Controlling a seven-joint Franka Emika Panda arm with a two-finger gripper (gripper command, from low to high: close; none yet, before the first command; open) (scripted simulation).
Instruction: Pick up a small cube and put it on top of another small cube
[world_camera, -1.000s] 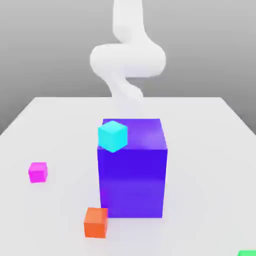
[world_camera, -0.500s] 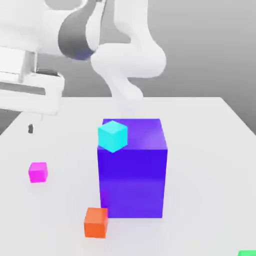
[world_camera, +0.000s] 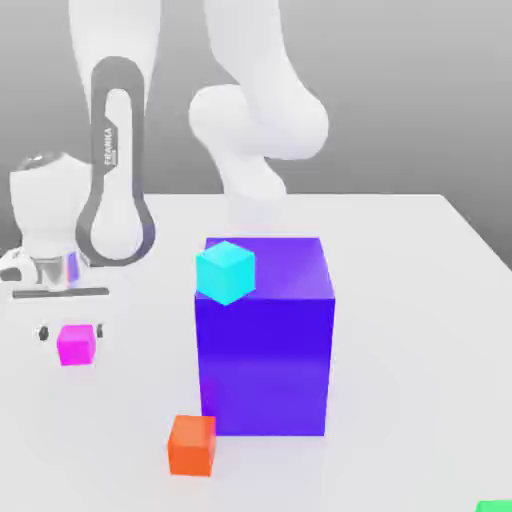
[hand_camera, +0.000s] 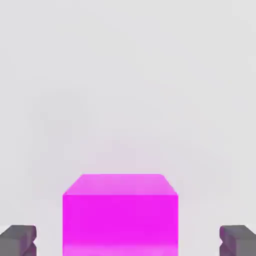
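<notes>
The small magenta-pink cube (world_camera: 76, 346) rests on the white table at the exterior view's left. My gripper (world_camera: 72, 331) has come down over it from above, one dark fingertip on each side of the cube. In the hand view the cube (hand_camera: 120, 212) sits centred between the two grey fingertips (hand_camera: 17, 240), with a visible gap on both sides, so the gripper is open and not touching it. A small cyan cube (world_camera: 225, 271) sits at the top front-left corner of the big purple-blue block (world_camera: 270, 350). A small orange cube (world_camera: 192, 445) lies on the table in front of that block.
The white table (world_camera: 400, 300) extends to the exterior view's right of the big block. A green object (world_camera: 495, 507) peeks in at the bottom right corner. The white arm (world_camera: 120, 170) rises behind and above the magenta cube.
The arm swung in from behind and dropped to the table at the left; its fingers now straddle the magenta cube and stand closer together. No cube has moved.
</notes>
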